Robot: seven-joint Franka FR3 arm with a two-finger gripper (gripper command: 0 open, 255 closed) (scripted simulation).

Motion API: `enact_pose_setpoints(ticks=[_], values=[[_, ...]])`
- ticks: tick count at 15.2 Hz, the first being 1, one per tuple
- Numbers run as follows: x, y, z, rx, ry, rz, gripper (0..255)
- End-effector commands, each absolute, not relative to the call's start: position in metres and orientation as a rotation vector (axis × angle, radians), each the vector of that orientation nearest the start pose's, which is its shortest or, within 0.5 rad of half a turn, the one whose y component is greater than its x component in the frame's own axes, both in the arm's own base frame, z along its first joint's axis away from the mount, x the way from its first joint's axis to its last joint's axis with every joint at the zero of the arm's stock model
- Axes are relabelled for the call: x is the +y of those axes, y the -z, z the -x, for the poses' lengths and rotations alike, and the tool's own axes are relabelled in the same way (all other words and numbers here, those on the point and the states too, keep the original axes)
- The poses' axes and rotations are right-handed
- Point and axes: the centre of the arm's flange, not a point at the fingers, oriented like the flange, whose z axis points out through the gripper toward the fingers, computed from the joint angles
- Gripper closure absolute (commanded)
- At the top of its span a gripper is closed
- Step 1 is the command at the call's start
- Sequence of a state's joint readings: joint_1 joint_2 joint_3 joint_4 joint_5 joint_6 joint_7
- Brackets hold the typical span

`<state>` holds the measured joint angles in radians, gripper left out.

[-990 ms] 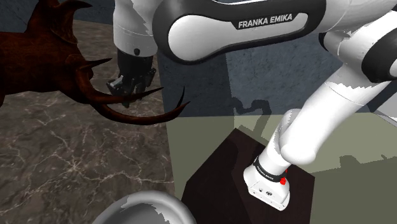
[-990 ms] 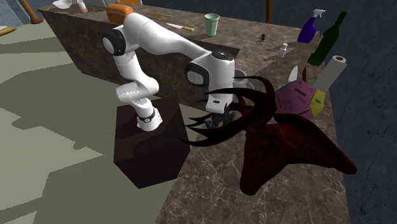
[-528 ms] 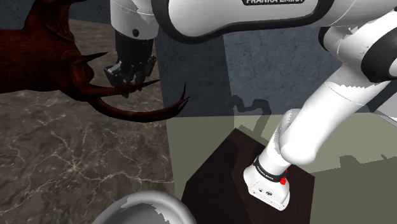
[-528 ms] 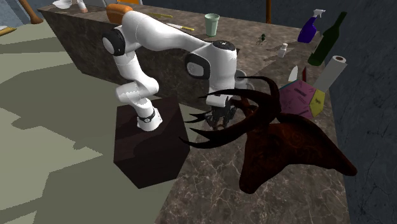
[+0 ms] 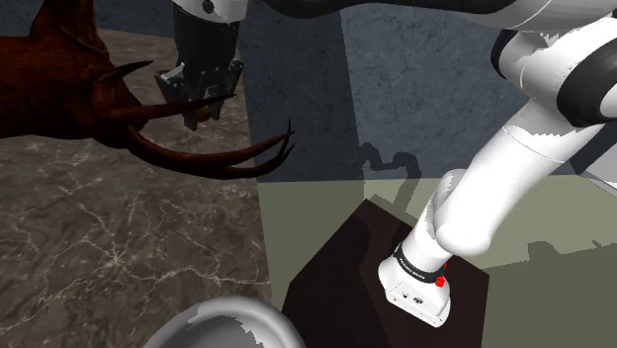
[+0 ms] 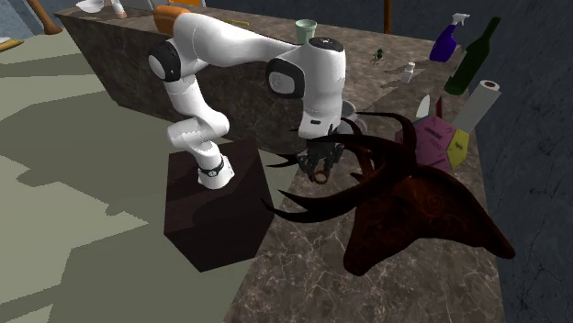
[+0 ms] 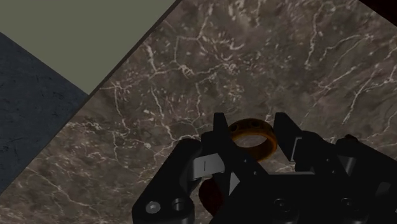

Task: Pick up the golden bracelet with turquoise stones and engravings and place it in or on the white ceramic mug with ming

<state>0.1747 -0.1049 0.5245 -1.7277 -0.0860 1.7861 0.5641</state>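
A golden-orange bracelet [image 7: 253,135] sits clasped between my black fingers [image 7: 220,129], well above the dark marble counter [image 7: 191,76]. My gripper [image 5: 200,99] hangs shut on it above the tusks of a dark red horned beast head [image 5: 59,79]. From the second exterior view the gripper [image 6: 321,168] is over the counter's edge, close to the horns [image 6: 367,161]. A grey-white round vessel [image 5: 222,326], likely the mug, stands at the shoulder view's bottom edge, with its rim [image 6: 353,109] well below my wrist.
The horned head [image 6: 422,211] takes up much of the counter's near end. A purple and yellow faceted object [image 6: 436,142], a paper roll [image 6: 482,99], bottles [image 6: 471,57] and a green cup [image 6: 306,35] stand farther back. My dark stand [image 6: 211,216] is on the olive floor.
My gripper has risen straight up from the counter beside the tusks, carrying the bracelet with it. The horned head has shifted a little.
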Motion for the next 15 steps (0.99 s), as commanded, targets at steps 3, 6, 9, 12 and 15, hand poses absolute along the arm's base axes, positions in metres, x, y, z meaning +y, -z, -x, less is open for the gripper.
enact_pose_setpoints(ticks=[3,6,9,12,15], values=[[0.357,-0.643,-0.411,-0.236,0.324,3.137,255],[0.357,-0.659,-0.411,-0.236,0.324,3.137,255],[0.357,-0.671,-0.411,-0.236,0.324,3.137,255],[0.379,-0.672,-0.379,-0.236,0.324,3.137,255],[0.402,-0.672,-0.346,-0.236,0.324,3.137,255]])
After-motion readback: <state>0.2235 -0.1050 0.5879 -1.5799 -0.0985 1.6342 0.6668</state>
